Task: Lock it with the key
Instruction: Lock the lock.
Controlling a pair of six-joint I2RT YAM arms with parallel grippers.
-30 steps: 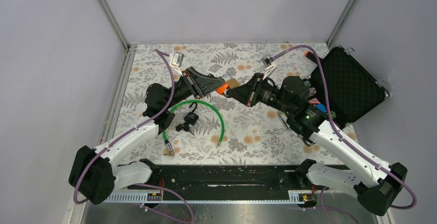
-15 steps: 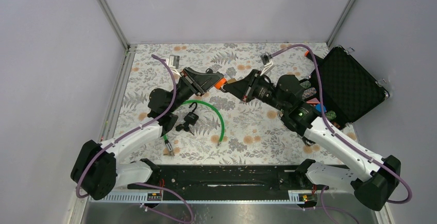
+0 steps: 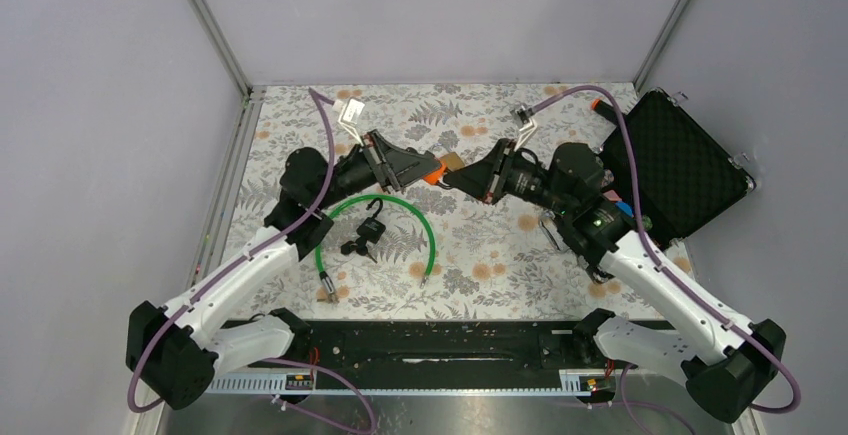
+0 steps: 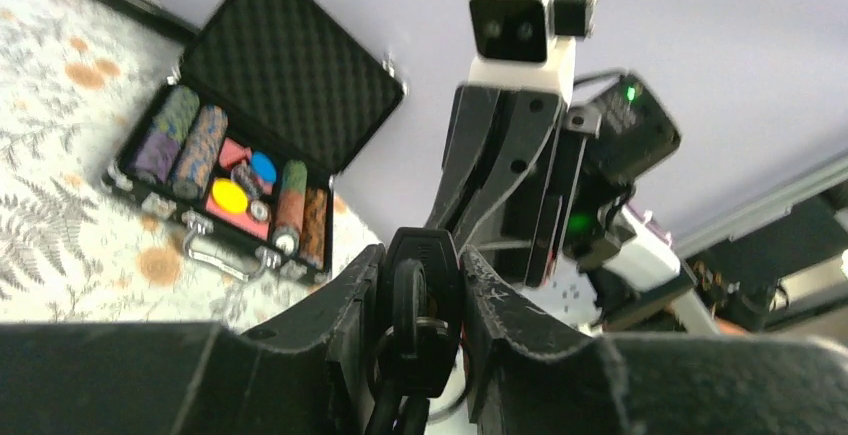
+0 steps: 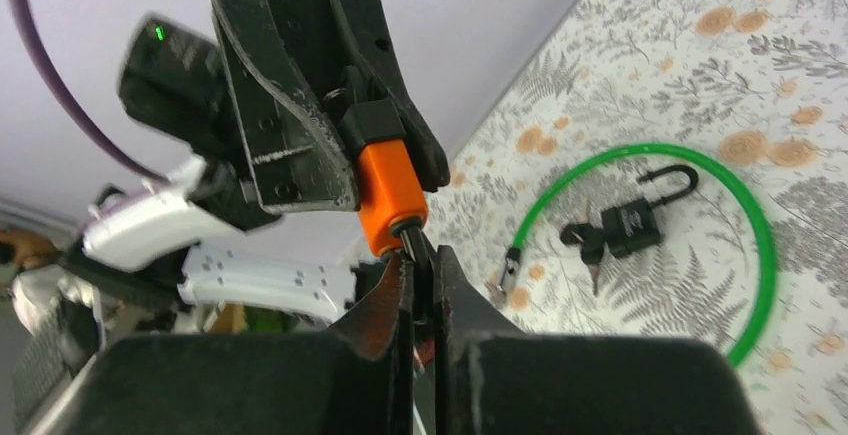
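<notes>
**Key (image 5: 414, 245) meets orange padlock (image 5: 383, 187) in mid-air above the bench (image 3: 480, 255)**

Over the last second both arms re-pose, yet the left end effector (image 3: 420, 167), clamped on the orange padlock, and the right end effector (image 5: 420, 267), pinched narrow on the key, still meet. Insertion looks underway, the turn still pending. Counted: two padlocks, including the black padlock (image 3: 372, 225), one green cable (image 3: 428, 230), one open case (image 3: 690, 170).

Key tip-to-tip with orange padlock, both held mid-air

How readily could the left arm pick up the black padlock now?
Likely not yet: the left gripper is shut on the orange lock. The black padlock lies uncovered inside the green cable.
</notes>
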